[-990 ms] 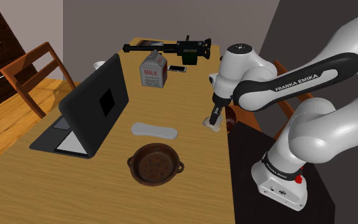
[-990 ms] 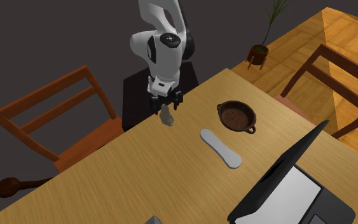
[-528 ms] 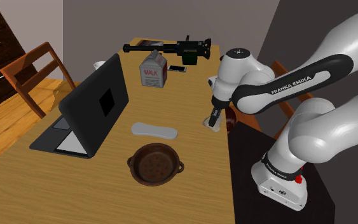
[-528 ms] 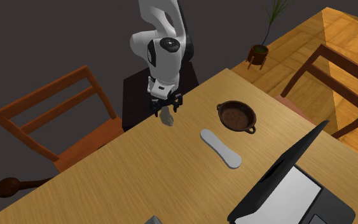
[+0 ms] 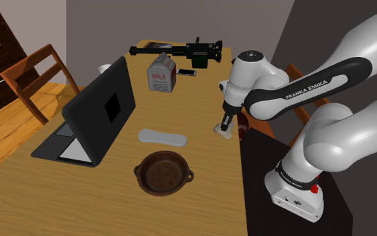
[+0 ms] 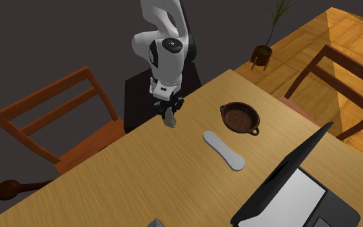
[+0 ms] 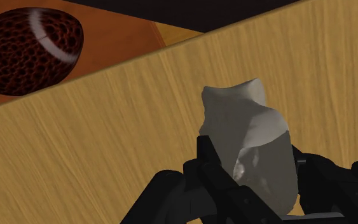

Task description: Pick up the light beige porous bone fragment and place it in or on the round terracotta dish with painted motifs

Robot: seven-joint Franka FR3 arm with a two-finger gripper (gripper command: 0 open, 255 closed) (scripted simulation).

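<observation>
The bone fragment (image 5: pixel 226 132) (image 6: pixel 169 120) is a pale grey-white lump standing on the wooden table near the edge closest to the arm's stand. My black gripper (image 5: pixel 225 127) (image 6: pixel 169 115) reaches straight down onto it. In the wrist view the gripper (image 7: pixel 250 160) is shut on the fragment (image 7: pixel 247 137), with a finger pressed against each side. The dark brown round dish (image 5: pixel 164 173) (image 6: pixel 240 117), with two small handles, sits empty on the table. It lies well apart from the gripper, toward the shoulder view's lower left.
A flat grey oblong object (image 5: pixel 162 138) (image 6: pixel 224 150) lies off to one side of fragment and dish. An open black laptop (image 5: pixel 103 107), a milk carton (image 5: pixel 161 77), a phone (image 5: pixel 186 72) and a long black gun-like object (image 5: pixel 180 50) stand farther off. A brown ball (image 7: pixel 31 48) rests on a chair beside the table edge.
The fingers stood apart around the fragment and have now closed onto it. The arm has sunk slightly; the fragment has not left the table.
</observation>
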